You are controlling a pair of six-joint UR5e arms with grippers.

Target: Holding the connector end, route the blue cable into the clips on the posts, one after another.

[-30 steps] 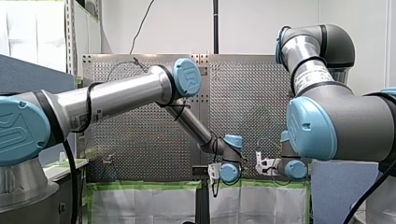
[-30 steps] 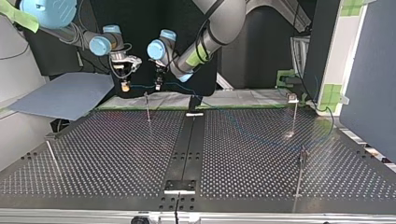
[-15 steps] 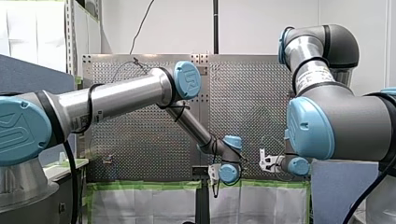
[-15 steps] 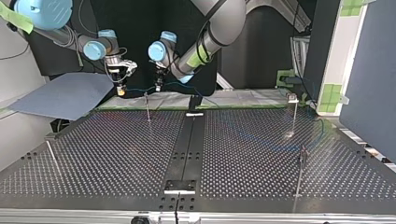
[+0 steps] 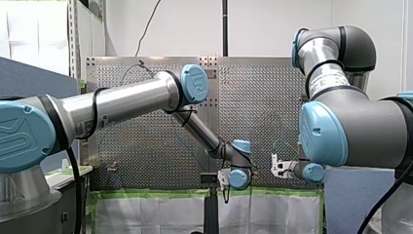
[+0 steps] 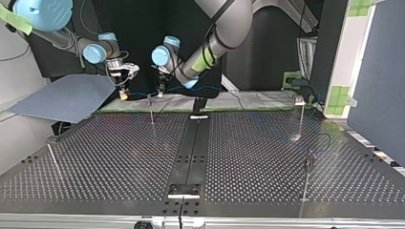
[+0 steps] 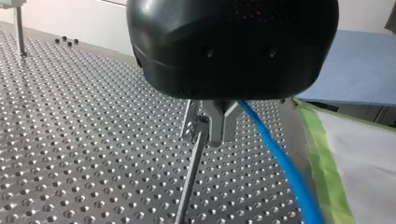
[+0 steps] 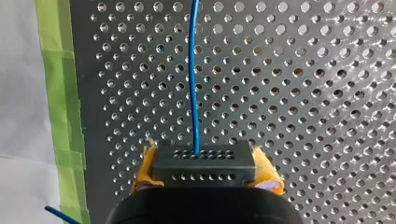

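Top view, near edge: the perforated table [image 6: 95,186] carries four thin posts. The near-left post [image 6: 53,161] leans at lower left of the frame; the near-right post [image 6: 307,177] stands upright at lower right. Further back, the far-right post [image 6: 301,119] stands at right with a clip [image 6: 299,100] on its head; the far-left post [image 6: 151,110] stands left of centre, close to the table's far edge.

At the height of the far-left post's head, the blue cable [image 6: 142,89] spans between the two grippers, clear of the table; a faint dark-blue curve lies on the table near the right-hand posts.

Left gripper [image 6: 160,91]: just right of the far-left post's head. In the left wrist view its metal fingers [image 7: 229,120] stand narrow, closed about the cable, which leaves them at one side and runs on over the table; the post's head sits just beside the fingers, and contact cannot be judged.

Right gripper [image 6: 124,93]: left of that post, in the upper left of the frame. In the right wrist view its yellow pads [image 8: 145,161] clamp a dark connector [image 8: 205,158] from both sides; the cable leaves the connector's face and runs straight ahead over the table.

Green tape [image 8: 58,93] borders the table's far edge; a blue sheet [image 6: 67,98] lies beyond it at upper left.
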